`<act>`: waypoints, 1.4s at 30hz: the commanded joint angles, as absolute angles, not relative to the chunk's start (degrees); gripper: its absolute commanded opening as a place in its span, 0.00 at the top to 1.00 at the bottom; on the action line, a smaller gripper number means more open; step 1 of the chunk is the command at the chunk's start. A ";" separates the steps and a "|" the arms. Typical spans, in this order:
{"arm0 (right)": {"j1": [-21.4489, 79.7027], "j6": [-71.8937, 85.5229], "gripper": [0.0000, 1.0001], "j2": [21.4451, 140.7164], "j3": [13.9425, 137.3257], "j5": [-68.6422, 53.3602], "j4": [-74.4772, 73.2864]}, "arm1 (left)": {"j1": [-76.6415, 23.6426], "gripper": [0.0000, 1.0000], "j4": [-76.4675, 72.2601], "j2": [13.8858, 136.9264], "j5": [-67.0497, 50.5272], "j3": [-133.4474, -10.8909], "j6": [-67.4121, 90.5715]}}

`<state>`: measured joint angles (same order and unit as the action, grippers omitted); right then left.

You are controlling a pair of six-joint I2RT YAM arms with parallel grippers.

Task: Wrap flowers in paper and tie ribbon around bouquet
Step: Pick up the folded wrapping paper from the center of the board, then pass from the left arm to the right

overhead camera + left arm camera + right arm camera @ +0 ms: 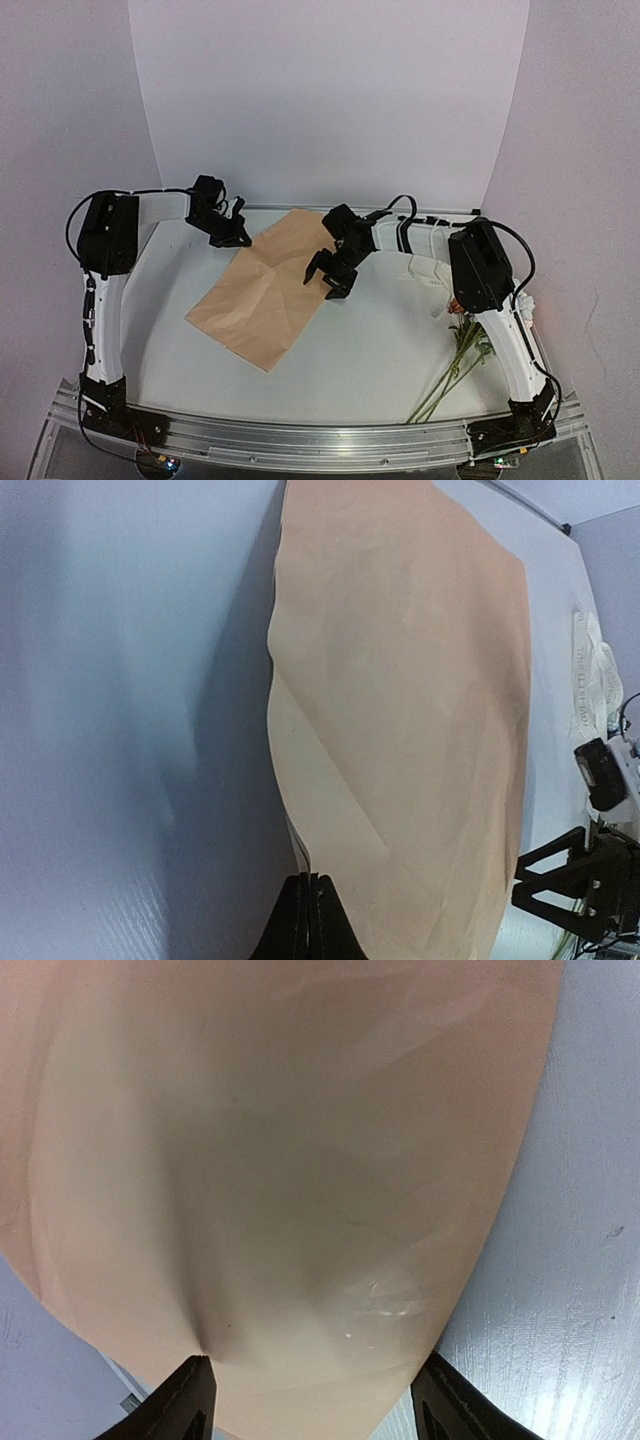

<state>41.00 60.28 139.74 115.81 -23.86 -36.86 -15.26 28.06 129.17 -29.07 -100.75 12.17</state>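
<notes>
The tan paper [265, 295] lies flat and creased in the middle of the white table. My left gripper [235, 235] sits at its far left edge. In the left wrist view this gripper [312, 900] is shut, with the paper [400, 730] pinched at its edge. My right gripper [330, 275] is over the sheet's right edge. In the right wrist view it [320, 1410] is open, its fingers [190, 1400] straddling the paper [290, 1160], and the left one dents the sheet. The flowers [455, 360] lie beside the right arm's base. The ribbon [590, 670] lies at the far right. No bouquet is in view.
A flat white backdrop [330, 100] closes off the back of the table. A metal rail [320, 435] runs along the near edge between the arm bases. The right arm's black elbow [480, 265] stands over the flower heads and part of the ribbon [428, 272].
</notes>
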 commanded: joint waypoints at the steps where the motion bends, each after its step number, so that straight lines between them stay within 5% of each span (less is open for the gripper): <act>1: 41.64 61.07 0.31 142.18 115.85 -23.74 -38.57 | -15.75 1.00 31.03 120.20 -26.71 -101.18 12.57; 7: 43.65 61.29 0.25 141.91 118.83 -24.12 -37.71 | -18.20 1.00 36.10 111.07 -22.46 -99.45 14.36; 17: 44.30 63.05 0.30 143.91 124.87 -24.05 -38.47 | -31.92 1.00 38.89 97.98 -12.66 -88.99 25.37; 26: 43.39 58.16 0.22 131.17 110.71 -21.39 -37.70 | -44.57 1.00 38.31 93.87 3.70 -84.67 36.74; 35: 43.15 50.94 0.14 116.02 102.39 -19.42 -41.23 | -45.76 1.00 33.16 88.08 -1.73 -79.20 33.61; 42: 43.04 45.55 0.12 110.33 100.07 -14.82 -51.10 | -44.96 1.00 44.24 86.67 11.85 -87.67 28.75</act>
